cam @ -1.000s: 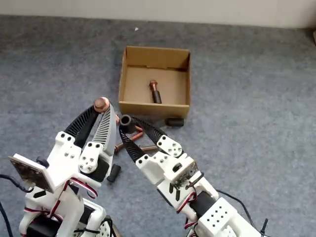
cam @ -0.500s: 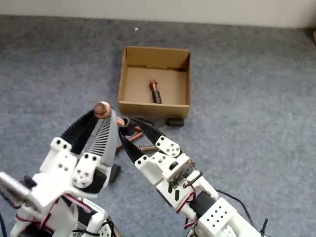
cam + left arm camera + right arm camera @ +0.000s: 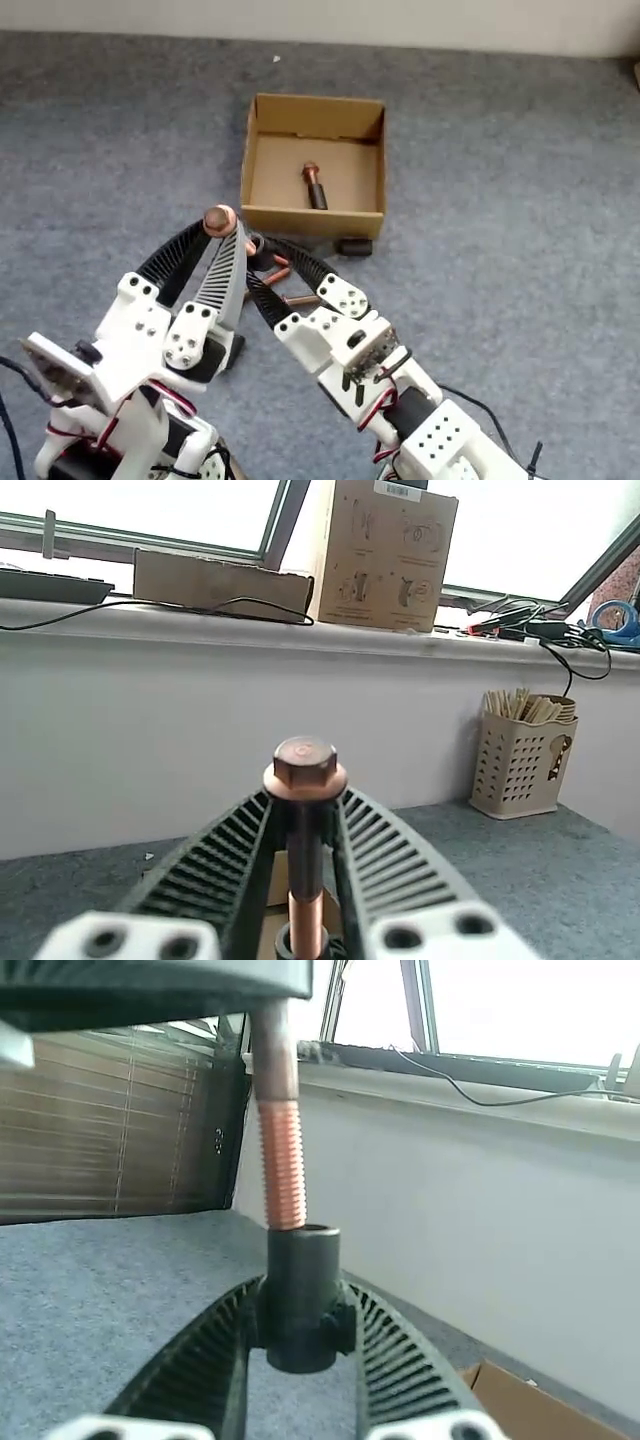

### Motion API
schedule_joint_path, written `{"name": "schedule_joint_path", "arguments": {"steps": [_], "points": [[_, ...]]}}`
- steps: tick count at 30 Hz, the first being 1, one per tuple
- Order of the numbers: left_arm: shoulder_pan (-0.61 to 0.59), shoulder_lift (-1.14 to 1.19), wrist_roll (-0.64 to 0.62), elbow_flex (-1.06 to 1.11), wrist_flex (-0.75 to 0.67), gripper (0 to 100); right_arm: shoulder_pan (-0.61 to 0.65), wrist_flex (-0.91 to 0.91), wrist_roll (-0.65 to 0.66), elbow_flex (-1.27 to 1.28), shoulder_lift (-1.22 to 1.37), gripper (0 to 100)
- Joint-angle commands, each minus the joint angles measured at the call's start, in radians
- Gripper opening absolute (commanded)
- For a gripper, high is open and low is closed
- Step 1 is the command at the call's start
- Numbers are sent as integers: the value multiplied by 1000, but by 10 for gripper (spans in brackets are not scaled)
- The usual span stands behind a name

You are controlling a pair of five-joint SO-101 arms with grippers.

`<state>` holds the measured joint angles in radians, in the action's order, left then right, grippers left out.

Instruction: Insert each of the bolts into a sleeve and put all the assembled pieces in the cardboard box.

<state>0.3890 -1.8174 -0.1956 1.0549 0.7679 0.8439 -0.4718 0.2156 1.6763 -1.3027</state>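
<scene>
The left gripper [image 3: 217, 233], tight on a bolt [image 3: 304, 767], has moved over the sleeve [image 3: 301, 1285] that the right gripper [image 3: 301, 1318] squeezes. The bolt looks ready to go in.

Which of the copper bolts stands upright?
The bolt clamped in the left end effector, head up, tip at the sleeve in the right end effector. The others lie flat: one in the cardboard box, some on the carpet.
</scene>
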Motion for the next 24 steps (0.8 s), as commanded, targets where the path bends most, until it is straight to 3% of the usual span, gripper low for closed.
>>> {"name": "schedule_joint_path", "arguments": {"steps": [1,16,19,24], "points": [[-21,8,11,12,-37,6,31,-36,9,140,-15,5],[-33,8,26,82,-34,10,30,-36,9,140,-15,5],[-31,8,123,131,-34,74,13,-36,9,140,-15,5],[-38,1,137,160,-2,153,-15,-33,6,139,-15,5]]}}
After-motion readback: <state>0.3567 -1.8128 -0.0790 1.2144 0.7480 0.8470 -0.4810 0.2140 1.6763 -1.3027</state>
